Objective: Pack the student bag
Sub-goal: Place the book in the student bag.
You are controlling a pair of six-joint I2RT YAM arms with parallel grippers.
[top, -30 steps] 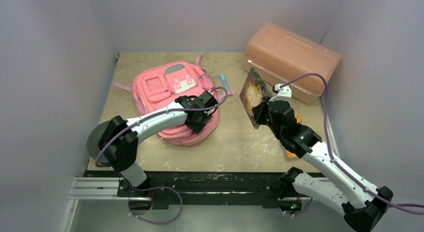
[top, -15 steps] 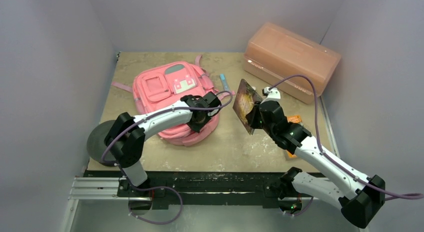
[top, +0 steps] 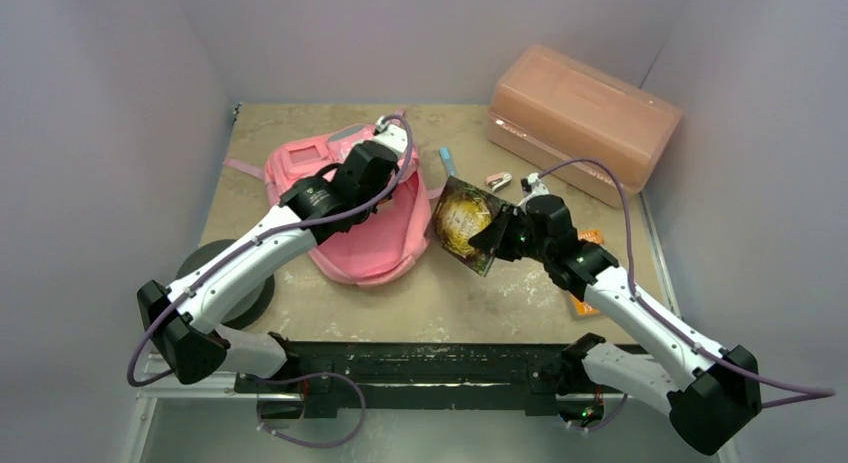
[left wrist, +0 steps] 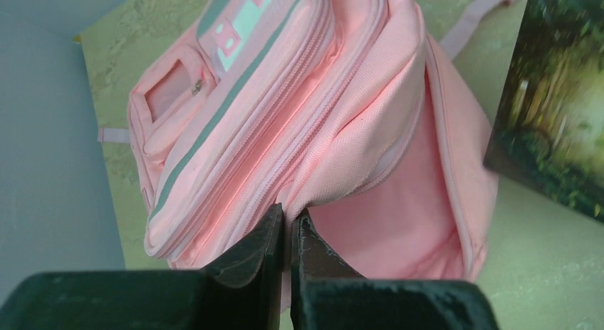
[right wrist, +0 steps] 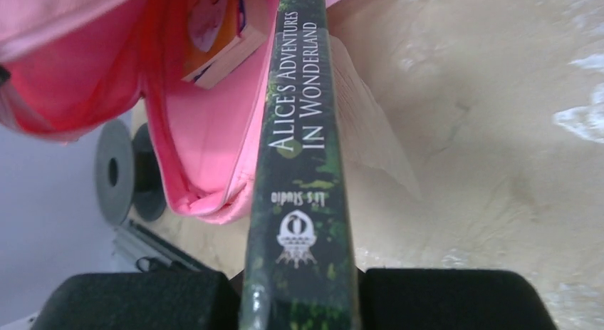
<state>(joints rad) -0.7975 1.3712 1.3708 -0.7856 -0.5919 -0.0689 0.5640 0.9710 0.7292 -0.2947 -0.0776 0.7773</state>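
Observation:
The pink student bag (top: 380, 238) lies left of centre with its main opening facing right. My left gripper (top: 396, 135) is shut on the fabric rim of that opening (left wrist: 335, 180) and holds it up, so the pink lining (left wrist: 413, 223) shows. An orange-and-white book (right wrist: 221, 52) lies inside the bag (right wrist: 206, 152). My right gripper (top: 497, 238) is shut on a dark green book (top: 462, 221), spine toward the wrist camera (right wrist: 303, 130), reading "Alice's Adventures in Wonderland". The green book hangs tilted just right of the opening, and its cover shows in the left wrist view (left wrist: 555, 109).
A rigid translucent orange-pink box (top: 585, 118) stands at the back right. A blue pen (top: 450, 165) and a small pink-white item (top: 498, 181) lie behind the book. An orange item (top: 588, 238) lies by the right arm. A grey disc (top: 225, 283) sits front left.
My left gripper shut on the bag's opening rim and pulled it up and back, which opened the bag. The right gripper carried the green book leftward to the opening and tilted it.

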